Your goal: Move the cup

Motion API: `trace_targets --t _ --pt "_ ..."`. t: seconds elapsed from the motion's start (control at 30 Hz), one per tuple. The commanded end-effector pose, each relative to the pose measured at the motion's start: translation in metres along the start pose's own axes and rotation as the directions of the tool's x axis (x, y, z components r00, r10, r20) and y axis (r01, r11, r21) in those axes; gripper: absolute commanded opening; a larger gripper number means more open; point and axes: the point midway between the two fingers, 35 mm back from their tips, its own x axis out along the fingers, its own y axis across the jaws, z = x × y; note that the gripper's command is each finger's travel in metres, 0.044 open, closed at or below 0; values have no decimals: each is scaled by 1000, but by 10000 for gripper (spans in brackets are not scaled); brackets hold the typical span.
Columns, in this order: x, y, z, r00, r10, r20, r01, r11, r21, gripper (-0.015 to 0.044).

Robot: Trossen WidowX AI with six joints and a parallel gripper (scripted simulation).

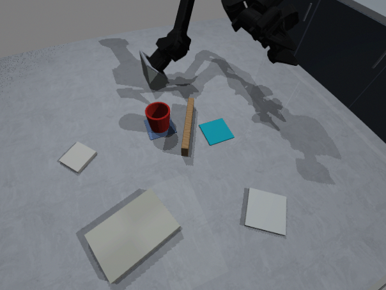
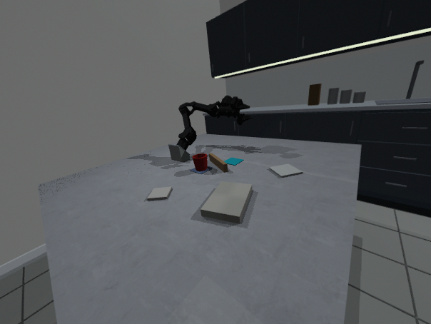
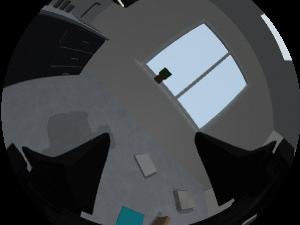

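Note:
A red cup [image 1: 158, 122] [image 2: 200, 163] stands upright on the blue pad [image 1: 153, 136] [image 2: 200, 172]. No marbles can be made out inside it. The other pad, a teal square [image 1: 216, 131] [image 2: 234, 161] [image 3: 130, 216], lies flat and bare across a wooden bar [image 1: 188, 128] [image 2: 218, 163] [image 3: 161, 220] from the cup. My gripper [image 1: 296, 57] [image 2: 250, 111] [image 3: 153, 138] is open and empty, raised high above the table, beyond the teal pad and well away from the cup. The cup is not in the wrist view.
The wooden bar stands between the two pads. A small pale slab [image 1: 77, 156] [image 2: 160, 193], a large thick one [image 1: 132, 234] [image 2: 228, 200] and a flat white one [image 1: 266, 211] [image 2: 285, 170] lie around. The arm's grey wedge base [image 1: 153, 78] [image 2: 178, 153] stands behind the cup.

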Motion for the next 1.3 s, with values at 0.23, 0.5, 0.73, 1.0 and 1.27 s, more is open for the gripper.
trace_targets --t 0.23,0.5,0.73,1.0,1.27 --pt "25 -61 -103 902 -120 -415 161 985 65 190" --pt "-23 -125 -235 495 -21 -869 517 811 275 148" --pt "-85 -138 -295 189 282 -941 863 409 296 148" --pt "-142 -133 -317 93 699 -709 986 -163 -32 148" --pt "-142 -133 -318 96 713 -695 982 -182 -51 148"
